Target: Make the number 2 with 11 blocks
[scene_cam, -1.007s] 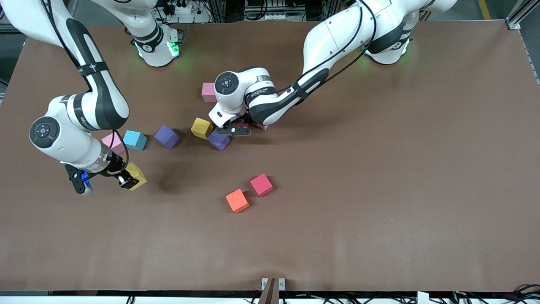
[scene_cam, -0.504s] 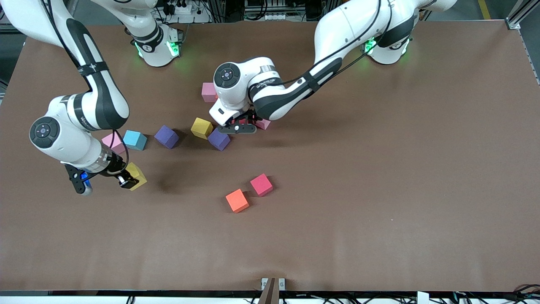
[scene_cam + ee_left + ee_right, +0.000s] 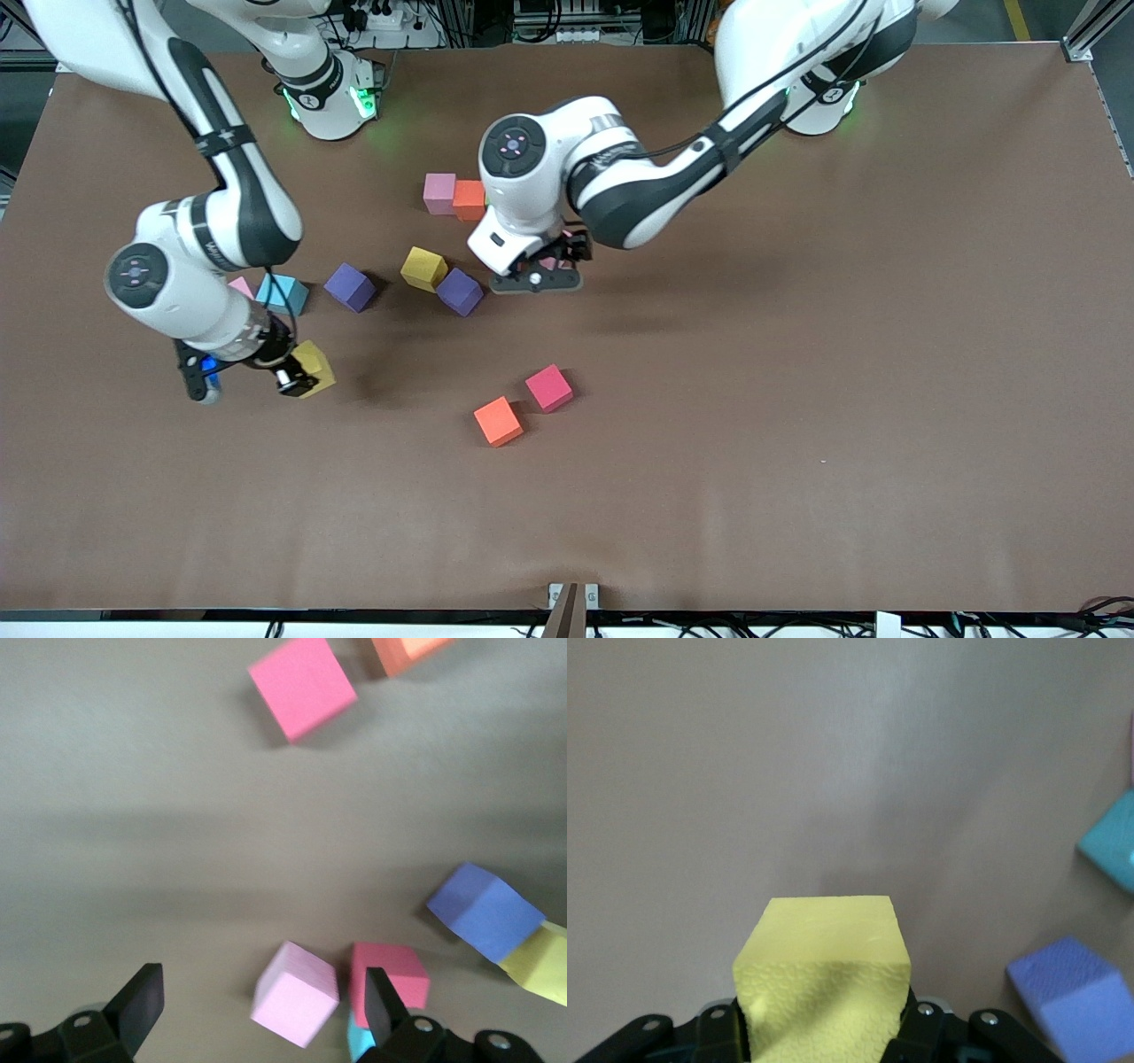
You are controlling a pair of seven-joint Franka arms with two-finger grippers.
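Both Franka arms are glossy white with black joint bands and round black caps at the wrists. Black cables run along the links. Green lights glow at both bases. Each tool is black.

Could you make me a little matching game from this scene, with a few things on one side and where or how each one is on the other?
Things:
1. right hand
2. left hand
3. hot-pink foam cube
4. light blue foam cube

States or places:
A. lies beside the orange foam cube, nearest the front camera
B. open and holding nothing, above a pale pink foam cube
C. shut on a yellow foam cube
D. on the brown table, toward the right arm's end

Pairs: 1-C, 2-B, 3-A, 4-D
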